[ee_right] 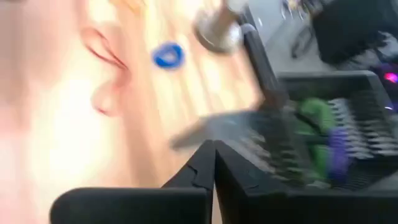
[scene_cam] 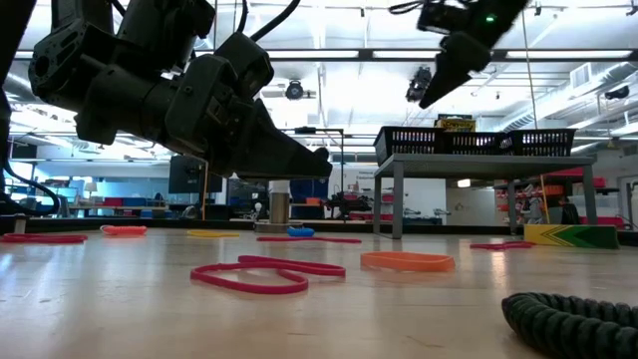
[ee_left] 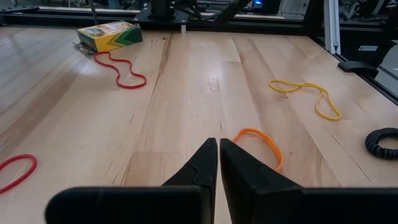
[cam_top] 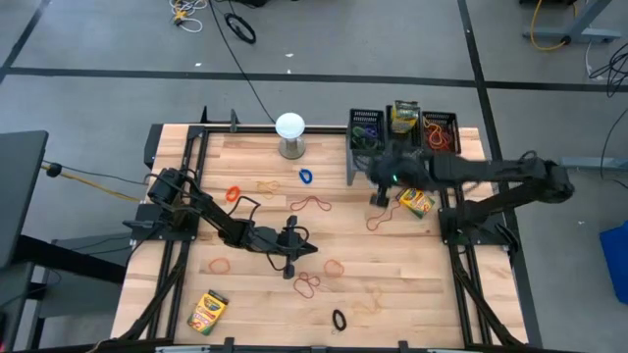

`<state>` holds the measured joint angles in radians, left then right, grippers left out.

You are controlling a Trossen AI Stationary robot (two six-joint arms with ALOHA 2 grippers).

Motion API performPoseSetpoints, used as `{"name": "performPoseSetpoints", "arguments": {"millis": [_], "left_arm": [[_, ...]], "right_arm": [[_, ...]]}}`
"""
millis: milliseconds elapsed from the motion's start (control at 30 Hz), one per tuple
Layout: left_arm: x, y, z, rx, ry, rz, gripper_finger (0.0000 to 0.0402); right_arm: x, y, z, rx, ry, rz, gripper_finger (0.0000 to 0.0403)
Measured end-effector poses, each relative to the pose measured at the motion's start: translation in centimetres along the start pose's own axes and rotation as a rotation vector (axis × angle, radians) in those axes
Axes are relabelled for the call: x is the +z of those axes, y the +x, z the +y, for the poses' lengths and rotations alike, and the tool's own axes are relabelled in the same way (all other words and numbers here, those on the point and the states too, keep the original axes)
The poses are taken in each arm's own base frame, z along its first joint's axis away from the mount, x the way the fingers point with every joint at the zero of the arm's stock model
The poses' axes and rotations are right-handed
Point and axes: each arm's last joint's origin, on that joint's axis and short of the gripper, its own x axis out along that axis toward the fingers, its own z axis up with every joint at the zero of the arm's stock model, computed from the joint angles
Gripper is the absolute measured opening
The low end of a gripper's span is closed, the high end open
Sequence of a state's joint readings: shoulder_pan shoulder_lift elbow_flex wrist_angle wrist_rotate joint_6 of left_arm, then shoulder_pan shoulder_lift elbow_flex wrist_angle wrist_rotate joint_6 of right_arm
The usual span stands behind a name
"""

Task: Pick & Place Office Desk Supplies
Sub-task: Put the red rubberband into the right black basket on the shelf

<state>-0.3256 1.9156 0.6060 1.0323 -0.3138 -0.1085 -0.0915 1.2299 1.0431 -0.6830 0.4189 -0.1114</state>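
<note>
Rubber bands lie scattered flat on the wooden table point(cam_top: 255, 294): a blue one point(cam_top: 306, 176), red ones point(cam_top: 312, 204) and an orange one point(ee_left: 261, 143). One crayon box point(cam_top: 417, 202) lies under the right arm, another point(cam_top: 207, 311) at the near left. Three black mesh bins point(cam_top: 404, 126) stand on the grey riser at the far edge. My left gripper point(ee_left: 219, 149) is shut and empty, low over the table's middle, its tips just beside the orange band. My right gripper point(cam_top: 378, 194) is shut and empty, held high point(scene_cam: 429, 95) in front of the riser.
A white globe on a stand point(cam_top: 289, 132) is left of the riser. A yellow band point(ee_left: 308, 96) and a black coiled band point(ee_left: 382, 142) lie ahead of my left gripper. Bare wood lies between the scattered bands.
</note>
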Motion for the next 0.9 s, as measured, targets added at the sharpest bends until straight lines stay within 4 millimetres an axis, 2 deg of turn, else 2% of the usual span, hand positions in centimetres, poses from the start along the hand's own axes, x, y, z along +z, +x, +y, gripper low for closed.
{"name": "performPoseSetpoints", "arguments": {"millis": [133,267,433,500,700,800,900], "left_arm": [[0.3,0.0,0.0,-0.003,-0.009,-0.025,0.0028],[0.4,0.0,-0.1,-0.005,-0.013,-0.039,0.0028],[0.8,0.0,-0.1,-0.009,-0.026,-0.075,0.0028],[0.7,0.0,-0.1,-0.01,-0.044,-0.072,0.0028],[1.5,0.4,0.6,0.037,-0.101,-0.053,0.0021],[2.2,-0.9,1.1,0.114,-0.077,0.101,0.0007],[2.8,-3.4,0.8,0.182,-0.081,0.278,0.0006]], "right_arm": [[-2.6,-0.2,4.0,0.085,0.038,-0.149,0.002],[-4.9,0.1,7.3,0.115,0.044,-0.29,0.0007],[-7.3,0.7,10.2,0.152,0.047,-0.412,0.0011],[-8.1,0.8,10.9,0.161,0.051,-0.45,0.0012],[-9.1,0.7,11.6,0.157,0.061,-0.559,0.0004],[-9.4,0.9,11.6,0.156,0.076,-0.578,0.0007],[-9.6,1.0,11.6,0.154,0.071,-0.582,0.0013]]}}
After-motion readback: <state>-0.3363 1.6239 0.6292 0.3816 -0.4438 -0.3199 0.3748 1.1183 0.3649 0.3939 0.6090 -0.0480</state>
